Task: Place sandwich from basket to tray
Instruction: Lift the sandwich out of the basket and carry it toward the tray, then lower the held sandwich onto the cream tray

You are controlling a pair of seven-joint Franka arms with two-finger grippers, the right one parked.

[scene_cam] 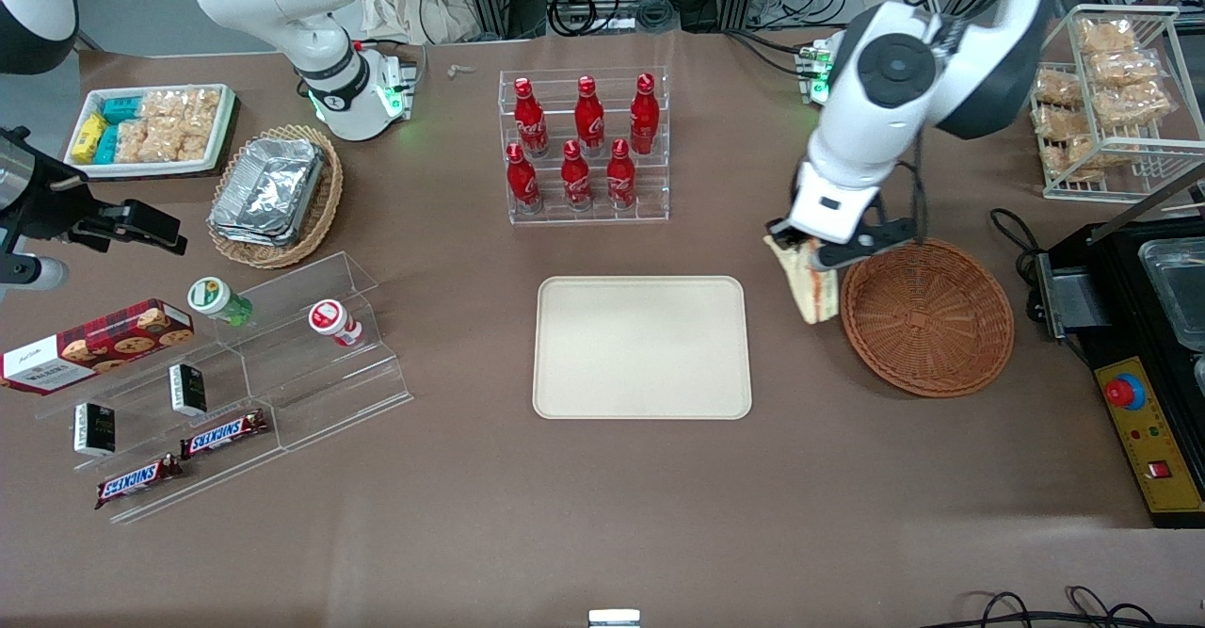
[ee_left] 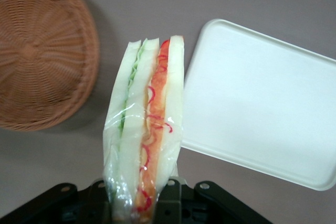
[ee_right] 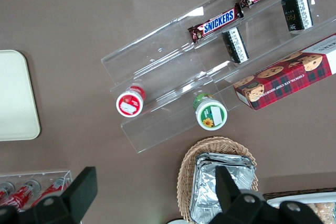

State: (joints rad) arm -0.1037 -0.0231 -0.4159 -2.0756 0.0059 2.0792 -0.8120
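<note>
Sandwich (scene_cam: 811, 287): wrapped wedge, white bread with green and orange-red layers, carried in the air between basket and tray, hanging point-down so the filling edges face the wrist camera.
Gripper (scene_cam: 817, 256): clenched on the sandwich's broad end, above the table just beside the basket rim.
Basket (scene_cam: 927, 317): reddish-brown wicker, nothing in it, toward the working arm's end.
Tray (scene_cam: 642, 347): cream, bare, the likely set-down spot.
Bottle rack (scene_cam: 584, 146): red bottles, farther from the front camera than the tray, well apart from the path.
</note>
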